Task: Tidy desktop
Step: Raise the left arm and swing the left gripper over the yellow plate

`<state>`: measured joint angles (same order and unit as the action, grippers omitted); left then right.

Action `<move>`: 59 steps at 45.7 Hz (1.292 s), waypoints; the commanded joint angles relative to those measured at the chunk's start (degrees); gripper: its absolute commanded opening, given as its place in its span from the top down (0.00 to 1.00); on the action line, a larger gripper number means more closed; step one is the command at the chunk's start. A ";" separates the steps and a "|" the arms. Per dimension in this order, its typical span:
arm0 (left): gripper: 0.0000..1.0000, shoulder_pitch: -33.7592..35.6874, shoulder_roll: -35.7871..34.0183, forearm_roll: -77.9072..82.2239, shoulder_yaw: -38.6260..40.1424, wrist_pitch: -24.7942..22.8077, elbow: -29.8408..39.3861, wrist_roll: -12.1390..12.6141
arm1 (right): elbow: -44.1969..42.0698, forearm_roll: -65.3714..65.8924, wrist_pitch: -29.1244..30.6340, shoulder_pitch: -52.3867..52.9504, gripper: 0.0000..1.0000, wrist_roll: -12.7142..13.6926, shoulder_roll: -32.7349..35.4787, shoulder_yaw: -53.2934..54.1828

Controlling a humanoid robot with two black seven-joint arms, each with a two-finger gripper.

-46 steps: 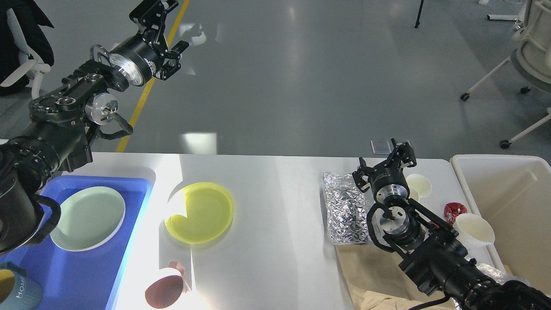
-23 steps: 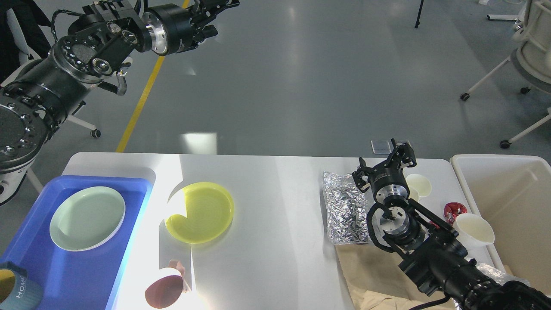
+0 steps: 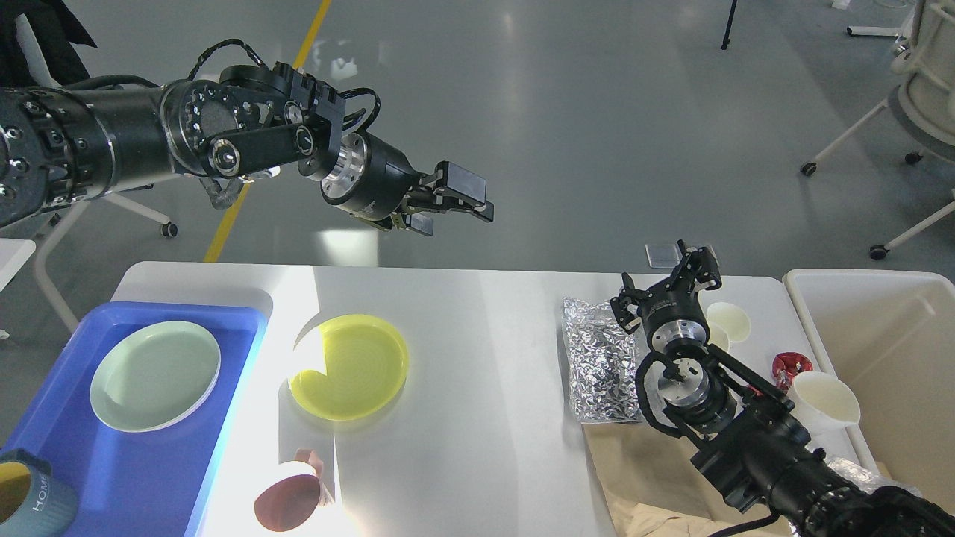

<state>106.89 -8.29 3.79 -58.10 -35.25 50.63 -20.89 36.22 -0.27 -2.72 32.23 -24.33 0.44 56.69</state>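
The white-grey desktop (image 3: 477, 432) holds a yellow plate (image 3: 349, 367), a pink cup (image 3: 287, 501) standing upright, a crumpled foil bag (image 3: 600, 358), two white cups (image 3: 730, 322) (image 3: 824, 399) and a red wrapper (image 3: 791, 365). My left gripper (image 3: 456, 205) is open and empty, in the air above the table's far edge, beyond the yellow plate. My right gripper (image 3: 664, 283) is open and empty, just right of the foil bag's top and left of the far white cup.
A blue tray (image 3: 149, 485) at the left holds a pale green plate (image 3: 155, 375) and a blue-grey mug (image 3: 26, 503). A beige bin (image 3: 888, 350) stands off the right edge. Brown paper (image 3: 649, 477) lies under my right arm. Office chairs stand on the floor beyond.
My left arm has swung from the upper left down and to the right, bringing its gripper over the table's far edge. The right arm and the table's items have not moved.
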 commanded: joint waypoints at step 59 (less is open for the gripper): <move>0.02 -1.68 5.83 -0.10 -9.31 -0.61 3.15 -0.03 | -0.01 0.00 0.00 -0.06 0.00 -0.02 0.00 0.00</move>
<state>105.39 -2.51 3.73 -67.32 -35.55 53.19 -20.93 36.30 -0.27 -2.72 32.16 -24.34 0.44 56.69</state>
